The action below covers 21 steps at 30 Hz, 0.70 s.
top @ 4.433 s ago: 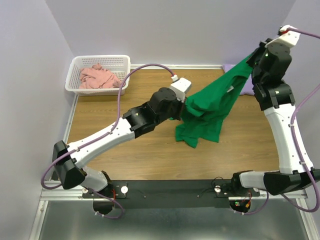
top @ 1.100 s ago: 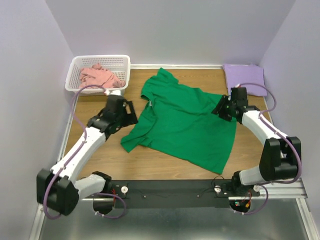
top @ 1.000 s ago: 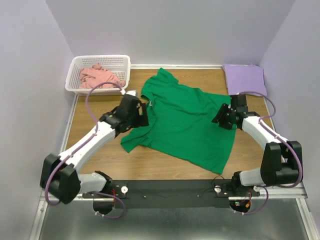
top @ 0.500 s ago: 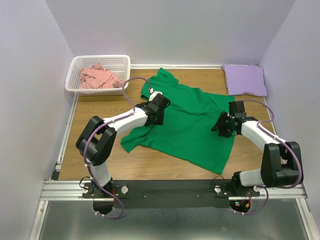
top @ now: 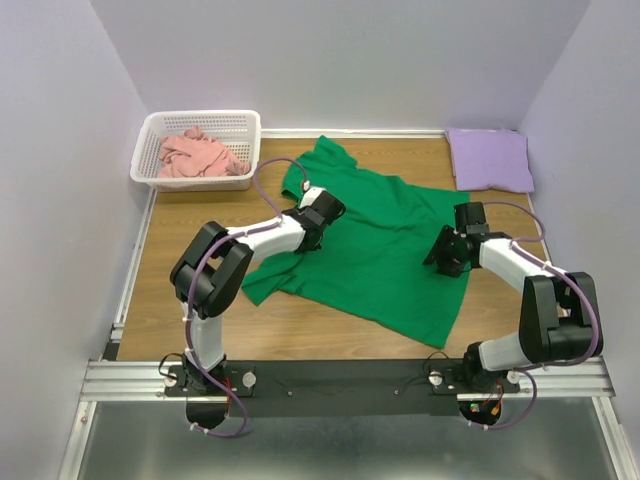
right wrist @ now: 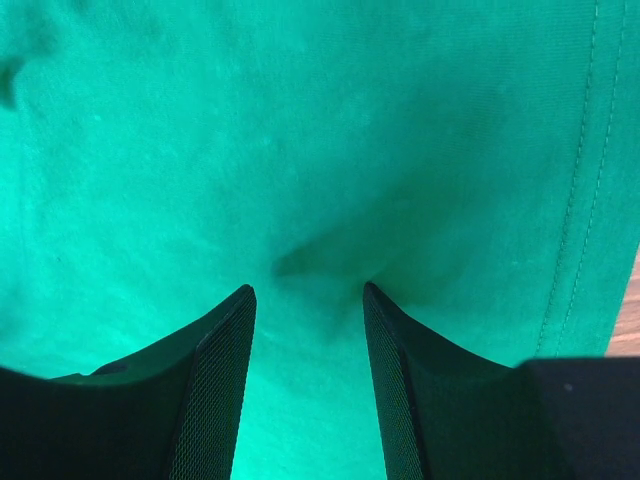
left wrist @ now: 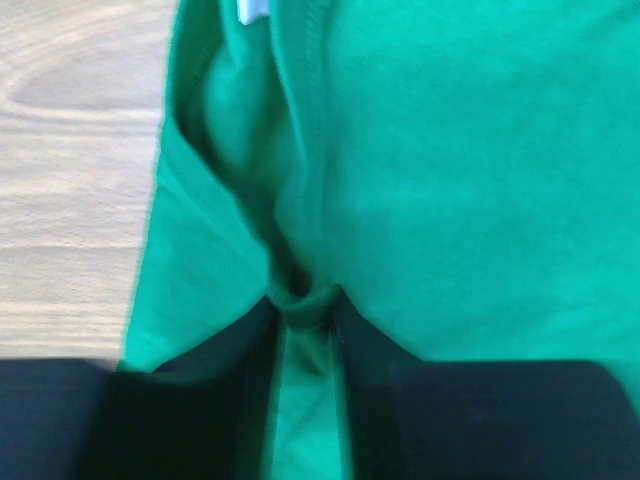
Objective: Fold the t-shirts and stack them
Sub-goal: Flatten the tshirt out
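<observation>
The green t-shirt (top: 380,250) lies spread out on the wooden table, collar toward the back left. My left gripper (top: 318,215) rests on it just beside the collar. In the left wrist view my left gripper (left wrist: 303,300) has its jaws drawn close, with a ridge of the green t-shirt (left wrist: 450,150) bunched between them below the white label (left wrist: 253,10). My right gripper (top: 447,250) presses on the shirt's right side. In the right wrist view my right gripper (right wrist: 308,288) stands open over flat green cloth (right wrist: 300,120). A folded lavender t-shirt (top: 490,160) lies at the back right. The pink t-shirt (top: 198,155) sits crumpled in the basket.
The white lattice basket (top: 150,135) stands at the back left corner. Bare wood (top: 180,230) shows left of the shirt and along the front (top: 300,325). Purple walls close in the table on three sides.
The shirt, earlier held up in the air, now lies flat. My left arm swung right onto the shirt by the collar and its jaws closed on cloth. The right gripper came down and opened.
</observation>
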### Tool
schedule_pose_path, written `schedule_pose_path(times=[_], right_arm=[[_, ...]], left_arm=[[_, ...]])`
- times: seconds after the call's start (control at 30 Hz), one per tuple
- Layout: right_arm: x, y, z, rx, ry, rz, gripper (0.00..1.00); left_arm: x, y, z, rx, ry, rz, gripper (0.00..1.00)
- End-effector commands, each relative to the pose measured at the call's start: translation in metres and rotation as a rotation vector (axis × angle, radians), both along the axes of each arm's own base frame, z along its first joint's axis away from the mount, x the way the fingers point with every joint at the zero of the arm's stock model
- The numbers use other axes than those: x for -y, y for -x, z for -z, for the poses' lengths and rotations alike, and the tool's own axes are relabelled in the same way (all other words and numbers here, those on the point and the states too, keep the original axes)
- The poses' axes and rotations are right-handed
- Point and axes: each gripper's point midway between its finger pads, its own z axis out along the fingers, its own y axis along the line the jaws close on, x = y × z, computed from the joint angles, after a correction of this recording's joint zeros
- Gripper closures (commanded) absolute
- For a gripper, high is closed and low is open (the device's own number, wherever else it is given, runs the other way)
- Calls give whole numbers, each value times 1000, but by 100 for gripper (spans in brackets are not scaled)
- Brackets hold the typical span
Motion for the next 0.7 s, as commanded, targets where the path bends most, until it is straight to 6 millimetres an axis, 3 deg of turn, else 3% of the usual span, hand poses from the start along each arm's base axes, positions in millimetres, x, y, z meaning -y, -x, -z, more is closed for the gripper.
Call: schedule_pose_path(times=[0.0,0.07,0.13,0.33,0.4,0.53,0.63,0.67], right_arm=[[15,-1,15,-35,80,43,44],[18,-2,16,-36,95,48,44],[25,-3,17,-35,129,63,45],[40,-9,26,-67,185,112,46],[52,-13,28,-77,219,149,47],[79,-26,20,-55,266,233,47],[94,-36,11,-35,294,256,47],[99,-46,2,-11,306,249,46]], left_arm=[[-14,-17,-13,74,-49,-69,76],[-29,-20,-15,75,-50,-109,90],[-51,-26,-26,88,-43,-157,95],[-113,-43,-57,143,-73,-262,96],[-137,-47,-55,134,-103,-298,96],[-160,-49,-54,133,-120,-349,94],[-163,-53,-56,138,-103,-366,92],[-160,-54,-57,137,-87,-358,87]])
